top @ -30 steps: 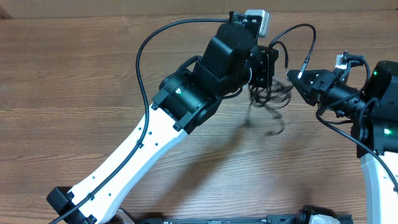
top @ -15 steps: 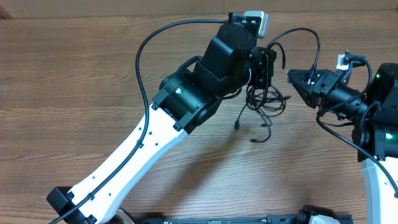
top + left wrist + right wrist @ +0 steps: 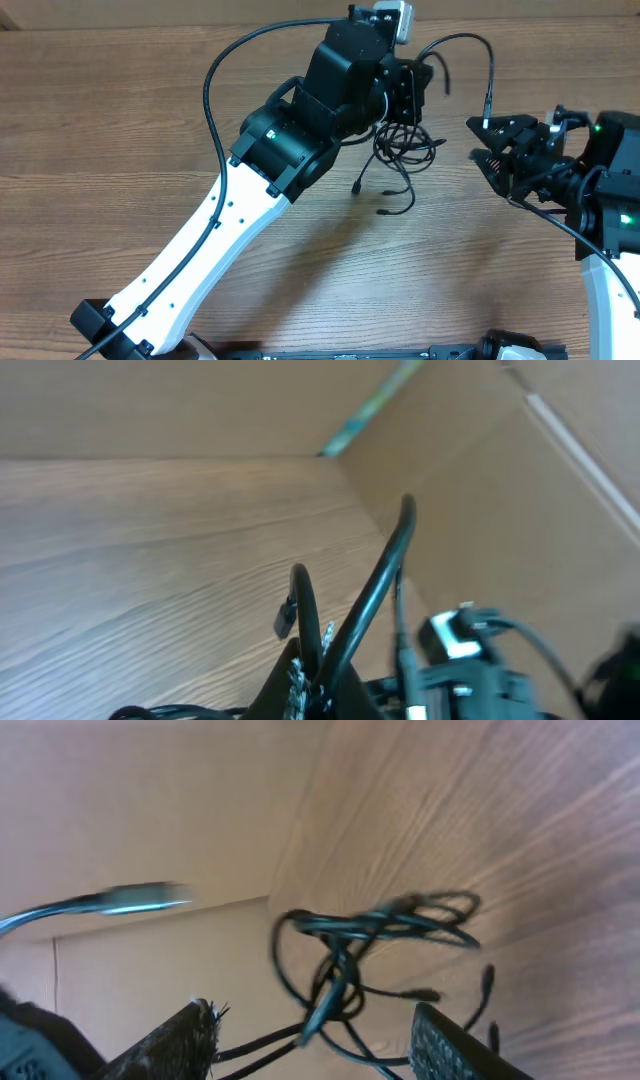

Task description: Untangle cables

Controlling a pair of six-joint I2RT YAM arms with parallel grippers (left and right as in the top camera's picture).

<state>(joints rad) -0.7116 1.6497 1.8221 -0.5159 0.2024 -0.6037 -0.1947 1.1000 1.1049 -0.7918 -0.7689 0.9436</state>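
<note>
Well, from above, the left gripper (image 3: 402,118) sits at upper centre of the frame, pressed together on the cables (image 3: 405,150) — a loose black bunch of loops dangling just under it, with three plug ends trailing down and to the left over the wooden table (image 3: 120,120). One cord leaves the bunch differently. It arcs up and over to the right and comes down with its plug (image 3: 487,112) right at the upper finger of the right gripper (image 3: 473,140), at the right of the frame. Whether plug and finger touch, I cannot tell from up there. That gripper's fingers are spread with nothing between them, and it stands near the bunch, apart from it.

The left wrist camera gives what the overhead hides. The left gripper (image 3: 318,685) is at the bottom edge, fingers tight on a cord (image 3: 385,575) that rises steeply out of the pinch and bends over at the top. A second, thinner loop stands just to its left. The bunch itself is mostly out of that picture.

The right wrist camera shows the cables (image 3: 345,935) best — several loops gathered in mid-frame, hanging free in front of the table and a tan wall (image 3: 150,800), with strands trailing down. The right gripper (image 3: 312,1010) has its fingers wide at lower left and lower right, clear of the loops. A blurred silvery plug (image 3: 140,898) pokes in from the left edge.
</note>
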